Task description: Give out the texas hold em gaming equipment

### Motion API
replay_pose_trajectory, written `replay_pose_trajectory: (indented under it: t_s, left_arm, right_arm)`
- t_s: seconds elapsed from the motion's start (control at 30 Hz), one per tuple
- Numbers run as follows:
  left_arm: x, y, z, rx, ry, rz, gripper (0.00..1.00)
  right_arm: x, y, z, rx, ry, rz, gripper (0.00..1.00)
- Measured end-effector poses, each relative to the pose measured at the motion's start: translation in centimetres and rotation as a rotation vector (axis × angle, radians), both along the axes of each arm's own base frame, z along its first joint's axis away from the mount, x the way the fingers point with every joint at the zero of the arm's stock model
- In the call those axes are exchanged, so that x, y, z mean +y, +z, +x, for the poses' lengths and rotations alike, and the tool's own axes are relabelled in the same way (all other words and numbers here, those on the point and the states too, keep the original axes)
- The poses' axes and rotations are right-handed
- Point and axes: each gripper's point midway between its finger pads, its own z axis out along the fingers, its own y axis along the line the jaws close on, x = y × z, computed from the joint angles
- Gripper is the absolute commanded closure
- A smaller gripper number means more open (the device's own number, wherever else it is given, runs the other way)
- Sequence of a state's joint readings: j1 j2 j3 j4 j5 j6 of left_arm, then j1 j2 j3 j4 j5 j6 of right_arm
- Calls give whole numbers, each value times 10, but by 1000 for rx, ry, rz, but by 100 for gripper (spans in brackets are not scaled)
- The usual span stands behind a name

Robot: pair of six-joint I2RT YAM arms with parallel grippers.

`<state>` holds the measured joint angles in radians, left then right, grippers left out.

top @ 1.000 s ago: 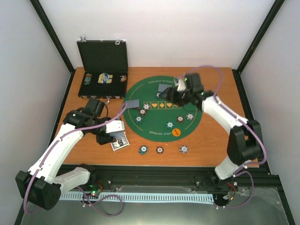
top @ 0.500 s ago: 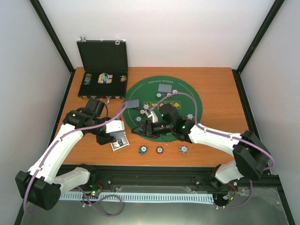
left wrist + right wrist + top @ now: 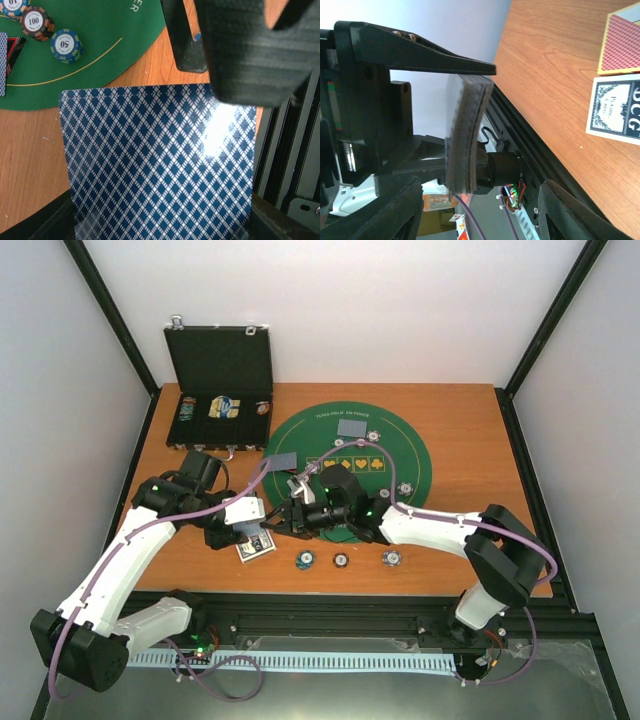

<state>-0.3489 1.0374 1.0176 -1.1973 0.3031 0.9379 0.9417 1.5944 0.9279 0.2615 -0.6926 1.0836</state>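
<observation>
My left gripper is shut on a deck of playing cards with blue diamond backs, just off the near left rim of the green mat. The deck shows edge-on in the right wrist view. My right gripper is open right beside it, fingers spread either side of the deck's end. One right finger looms over the deck. Two grey-blue cards lie on the mat. Striped chips sit on the mat, others on the wood.
The open black case stands at the back left with items inside. A printed card and a red-backed one lie on the wood. The table's near edge and black rail run close below both grippers.
The right arm swung from the far side of the mat down and left to the deck held by the left gripper. The left arm and deck stayed put.
</observation>
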Motion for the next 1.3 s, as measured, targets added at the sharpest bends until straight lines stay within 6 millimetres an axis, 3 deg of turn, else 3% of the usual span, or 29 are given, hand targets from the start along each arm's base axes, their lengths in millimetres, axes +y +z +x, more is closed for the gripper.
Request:
replay_pose_trajectory:
  t_s: [0.23,0.53,0.77,1.03,1.3]
  left_arm:
    - [0,0,0,-1,0,0,82]
    - [0,0,0,-1,0,-1,82]
    - [0,0,0,-2,-1,0,82]
    - [1,0,-1,-3,0,4,82]
    - [3,-5,-4,15,1,14,82]
  right_arm:
    - [15,9,-1,2,26,40,37]
    - [39,-8,-1,52,55,33,40]
    - [54,-7,1,61,73,59,41]
    - [56,-13,1,74,76,59,50]
    - [40,-16,4,62,62,83,59]
